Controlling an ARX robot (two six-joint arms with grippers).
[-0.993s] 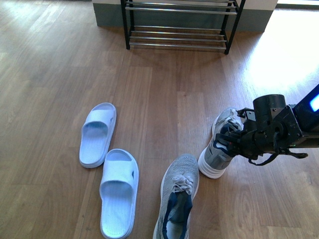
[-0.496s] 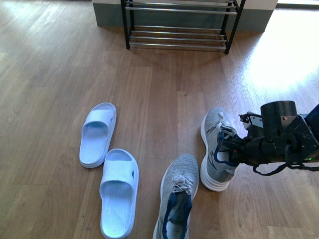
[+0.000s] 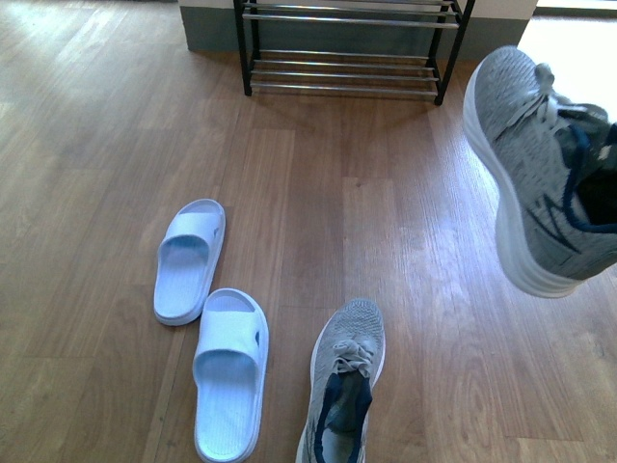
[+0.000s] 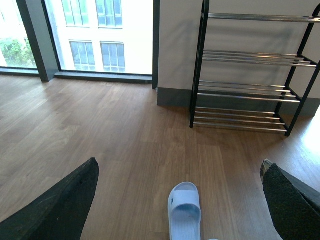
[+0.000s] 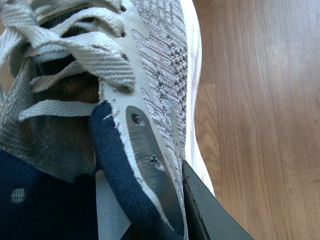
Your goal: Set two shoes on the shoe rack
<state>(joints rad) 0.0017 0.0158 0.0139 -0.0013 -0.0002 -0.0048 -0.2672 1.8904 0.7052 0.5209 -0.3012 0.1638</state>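
The right gripper (image 5: 172, 215) is clamping the side wall of the lifted sneaker (image 3: 540, 164) close to its navy collar. One dark finger (image 5: 212, 217) is pressing on the outside of the knit, while the other is hiding inside the shoe. From where the robot is facing, this sneaker is hanging clear of the wooden floor (image 3: 318, 193) at about 2 o'clock. It is tilting, with its toe pointing toward 11 o'clock and its thick white sole facing left.

The other sneaker (image 3: 344, 386) is lying flat on the floor at 6 o'clock, toe aiming at 12. The shoe rack (image 3: 352, 48) is standing by the wall at 12 o'clock, well apart from both shoes.

Two pale slides (image 3: 190, 260) are sitting near each other around 8 o'clock.

The left gripper (image 4: 178, 167) is hovering above the floor with its two dark fingers (image 4: 60, 210) spread wide apart, gripping nothing. One slide is showing between them, and the rack is standing beyond it.
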